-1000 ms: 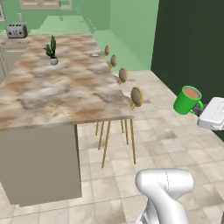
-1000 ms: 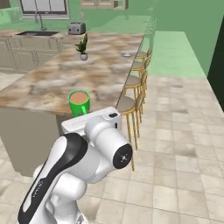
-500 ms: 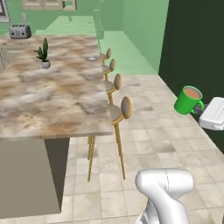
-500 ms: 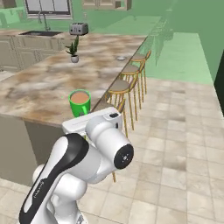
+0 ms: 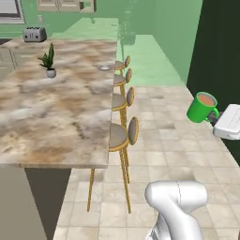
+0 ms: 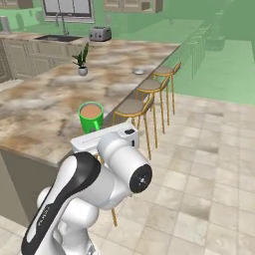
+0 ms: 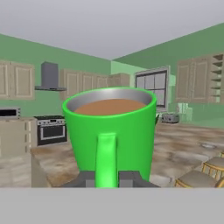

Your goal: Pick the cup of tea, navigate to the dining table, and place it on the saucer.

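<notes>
The cup of tea (image 5: 200, 107) is a bright green mug with brown liquid, held upright in the air over the tiled floor to the right of the stools. My gripper (image 5: 214, 117) is shut on its handle. In the hand view the cup of tea (image 7: 111, 131) stands close, and the gripper (image 7: 107, 178) pinches the handle between its dark fingertips (image 7: 86, 178). The cup of tea (image 6: 91, 117) rises just above my white hand. The saucer (image 5: 105, 68) lies far off near the right edge of the dining table (image 5: 56, 117). The saucer (image 6: 139, 71) and dining table (image 6: 45, 107) also appear from the right side.
Several wooden bar stools (image 5: 121, 136) line the table's right side, over a tiled floor (image 5: 164, 150). A small potted plant (image 5: 48, 61) and a toaster (image 5: 34, 33) stand on the table's far part. A sink (image 6: 57, 37) sits behind, and a dark wall (image 5: 220, 56) rises on the right.
The whole picture has shifted, so the base has moved: the table and stools now sit further left and nearer. The cup stays held at the same spot before the arm.
</notes>
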Controlling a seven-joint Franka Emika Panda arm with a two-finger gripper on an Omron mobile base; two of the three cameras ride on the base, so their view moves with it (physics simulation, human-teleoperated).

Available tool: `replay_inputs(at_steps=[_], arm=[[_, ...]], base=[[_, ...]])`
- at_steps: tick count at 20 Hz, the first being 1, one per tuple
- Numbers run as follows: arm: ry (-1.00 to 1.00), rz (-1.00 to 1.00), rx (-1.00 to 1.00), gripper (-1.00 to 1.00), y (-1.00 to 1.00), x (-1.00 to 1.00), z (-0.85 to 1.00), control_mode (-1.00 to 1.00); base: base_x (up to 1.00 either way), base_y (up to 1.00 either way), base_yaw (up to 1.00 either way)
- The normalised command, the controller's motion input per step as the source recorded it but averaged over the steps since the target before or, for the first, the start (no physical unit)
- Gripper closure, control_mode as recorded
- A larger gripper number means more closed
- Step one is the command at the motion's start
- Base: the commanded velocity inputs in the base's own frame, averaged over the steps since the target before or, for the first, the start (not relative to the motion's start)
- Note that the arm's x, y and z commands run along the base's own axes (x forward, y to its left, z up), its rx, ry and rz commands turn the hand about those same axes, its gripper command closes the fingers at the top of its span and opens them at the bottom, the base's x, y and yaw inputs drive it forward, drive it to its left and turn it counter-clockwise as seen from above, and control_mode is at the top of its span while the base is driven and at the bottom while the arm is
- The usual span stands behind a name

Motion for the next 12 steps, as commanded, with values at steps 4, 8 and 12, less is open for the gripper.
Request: replay_inputs(at_steps=[4,8,12], arm=[[0.00,0.00,0.00,1.00,0.00,0.00,0.00,1.00],[0.00,0.00,0.00,1.00,0.00,0.00,0.00,1.00],[0.00,0.00,0.00,1.00,0.00,0.00,0.00,1.00]], base=[[0.71,-0.68,0.29],[0.70,-0.72,0.30],[0.71,-0.81,0.30]])
